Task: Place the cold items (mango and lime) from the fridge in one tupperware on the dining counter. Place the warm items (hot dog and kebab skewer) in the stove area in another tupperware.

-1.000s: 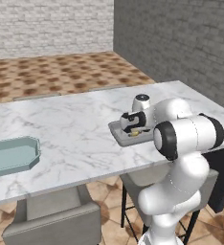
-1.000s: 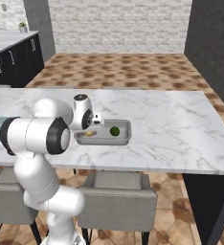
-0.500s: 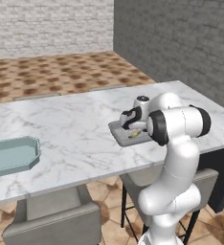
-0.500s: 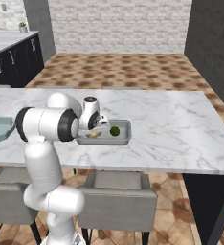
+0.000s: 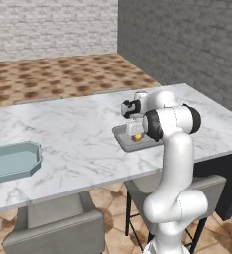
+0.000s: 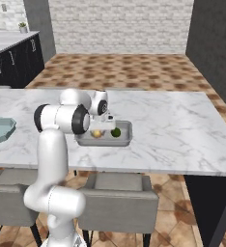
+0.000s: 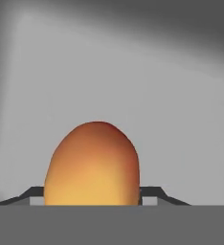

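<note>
One mango (image 7: 92, 165) sits clamped between the gripper's (image 7: 91, 194) half-spread fingers, its long axis running straight out along them, narrow end forward. It hangs inside the grey container (image 6: 125, 140), beside the lime (image 6: 116, 132).

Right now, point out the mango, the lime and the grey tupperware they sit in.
mango (image 7: 92, 165): hand view, middle of its orange skin, between the tool's tips.
lime (image 6: 116, 132): right base view, top of the green fruit.
grey tupperware (image 6: 126, 139): right base view, its near right rim.
</note>
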You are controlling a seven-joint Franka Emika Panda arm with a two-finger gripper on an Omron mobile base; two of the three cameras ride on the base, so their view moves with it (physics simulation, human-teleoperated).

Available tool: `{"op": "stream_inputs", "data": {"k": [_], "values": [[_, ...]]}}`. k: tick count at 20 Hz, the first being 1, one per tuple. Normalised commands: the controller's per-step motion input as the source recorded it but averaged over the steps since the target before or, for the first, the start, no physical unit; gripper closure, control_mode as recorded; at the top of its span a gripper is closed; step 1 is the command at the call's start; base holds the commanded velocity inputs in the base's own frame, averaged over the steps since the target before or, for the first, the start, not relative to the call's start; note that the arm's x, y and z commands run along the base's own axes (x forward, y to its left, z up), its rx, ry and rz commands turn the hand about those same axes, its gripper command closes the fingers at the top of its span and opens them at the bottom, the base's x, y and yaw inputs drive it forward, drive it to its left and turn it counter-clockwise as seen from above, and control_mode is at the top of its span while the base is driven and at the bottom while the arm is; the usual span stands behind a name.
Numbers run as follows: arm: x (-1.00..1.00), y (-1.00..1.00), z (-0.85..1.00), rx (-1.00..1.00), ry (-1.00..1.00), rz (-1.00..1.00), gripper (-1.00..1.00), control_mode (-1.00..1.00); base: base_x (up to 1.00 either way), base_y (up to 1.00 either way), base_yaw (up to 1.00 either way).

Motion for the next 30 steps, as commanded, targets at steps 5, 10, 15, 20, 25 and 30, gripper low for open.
{"op": "stream_inputs", "data": {"k": [5,10,15,20,25,30], "values": [[0.17,0.00,-0.24,0.00,0.02,0.05,-1.00,-1.00,0.00,0.00,0.00],[-0.02,0.00,-0.15,0.00,-0.09,0.02,-1.00,-1.00,0.00,0.00,0.00],[-0.17,0.01,0.00,0.00,-0.27,0.00,-1.00,-1.00,0.00,0.00,0.00],[-0.41,0.05,0.17,0.00,-0.51,-0.06,-1.00,-1.00,0.00,0.00,0.00],[-0.62,0.00,0.26,0.08,-0.30,-0.12,-1.00,-1.00,0.00,0.00,0.00],[-0.60,0.00,0.66,0.26,-0.10,-0.11,-1.00,-1.00,0.00,0.00,0.00]]}}
